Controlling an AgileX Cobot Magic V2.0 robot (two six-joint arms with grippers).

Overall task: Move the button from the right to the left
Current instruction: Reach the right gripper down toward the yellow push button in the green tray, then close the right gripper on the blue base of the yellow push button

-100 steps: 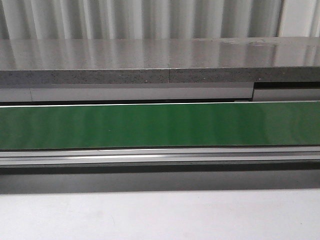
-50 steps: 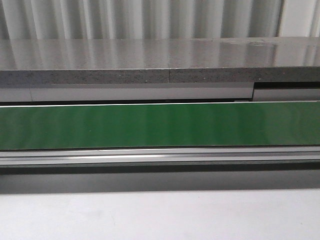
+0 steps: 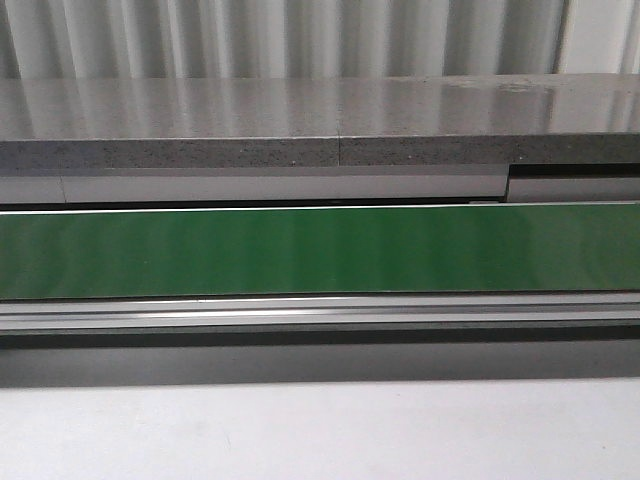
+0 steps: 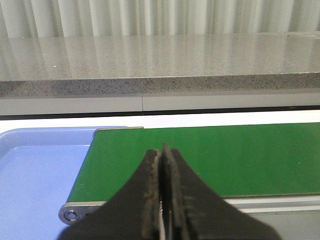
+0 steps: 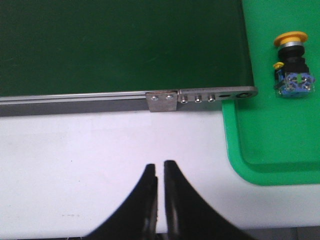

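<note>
Clearly not yet picked up: button (image 5: pixel 292 65) lying on its side in green tray (image 5: pixel 272 150), near the end of green conveyor belt (image 5: pixel 120 45), apart from the tray's rim and from the belt's metal end bracket (image 5: pixel 162 101). Seen only in the right wrist view; absent from the front view, which shows just the belt and a grey stone ledge (image 3: pixel 320 125).

Round yellow-orange mushroom cap, black collar beneath it, blue-grey blocky rear body with small contacts on its end face. Cap pointing away from the fingers, body nearer them.

Right gripper (image 5: pixel 160 172) hovering over white tabletop (image 5: pixel 100 155), well short of the tray and off to one side of the button, fingers nearly pressed together and grasping nothing. Left gripper (image 4: pixel 161 155) likewise clenched and empty, poised over the belt's other end beside blue tray (image 4: pixel 40 170), likely the drop-off side.

Probable step in hand: reaching for the button. Best done by spreading the right fingers wide before descending, centring over the black collar or the squarish body instead of the rounded cap, which would likely slip. Worth aligning the fingers across the body's flat sides, then closing gently to avoid rolling it. Clearance over the tray's raised rim needed on the way in.
</note>
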